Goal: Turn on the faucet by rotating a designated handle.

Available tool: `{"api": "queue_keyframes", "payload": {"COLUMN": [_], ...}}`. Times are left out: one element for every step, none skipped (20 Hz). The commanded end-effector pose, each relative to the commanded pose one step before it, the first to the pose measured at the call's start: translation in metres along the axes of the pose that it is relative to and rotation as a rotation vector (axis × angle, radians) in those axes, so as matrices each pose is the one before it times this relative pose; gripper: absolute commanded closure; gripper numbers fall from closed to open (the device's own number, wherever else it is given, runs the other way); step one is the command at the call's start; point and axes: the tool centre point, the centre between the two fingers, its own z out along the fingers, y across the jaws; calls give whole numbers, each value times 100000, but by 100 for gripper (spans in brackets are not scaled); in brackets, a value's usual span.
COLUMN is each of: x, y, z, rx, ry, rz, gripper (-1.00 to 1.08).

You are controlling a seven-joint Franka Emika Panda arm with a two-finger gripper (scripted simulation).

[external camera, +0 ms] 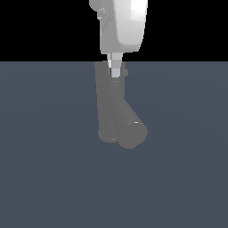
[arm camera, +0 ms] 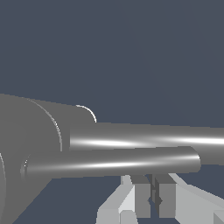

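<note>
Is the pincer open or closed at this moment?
Shut. In the wrist view the two fingers of the pincer almost touch, with nothing between them, just beside the handle.

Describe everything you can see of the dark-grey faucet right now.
The matte dark-grey faucet of thick cylinders stands upright on the blue-grey floor, a stubby spout branching down toward the exterior view's right. The white gripper sits at its top, fingers nearly together. In the wrist view, glossy grey rods project sideways from the body, just above the fingertips; contact is unclear.
</note>
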Motion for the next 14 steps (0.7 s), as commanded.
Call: {"api": "queue_keyframes", "payload": {"x": [2805, 524, 524, 512, 506, 493, 493, 486, 470, 0, -2649, 245, 247, 241], "y": [221, -8, -8, -9, -9, -11, -10, -11, -14, 0, -405, -189, -186, -186], "z": [-31, -1, 0, -1, -1, -2, -1, 0, -1, 0, 33, -1, -1, -1], "rx": [286, -14, -16, -14, -14, -12, -14, -14, -12, 0, -147, 5, 6, 5], "ry": [-20, -8, -10, -9, -10, -8, -11, -12, -12, 0, -86, 6, 7, 6], "rz": [3145, 83, 96, 83, 83, 68, 83, 82, 67, 0, -4715, 119, 129, 119], "gripper": [108, 108, 108, 108, 108, 108, 108, 108, 108, 108, 108, 108, 108, 108]}}
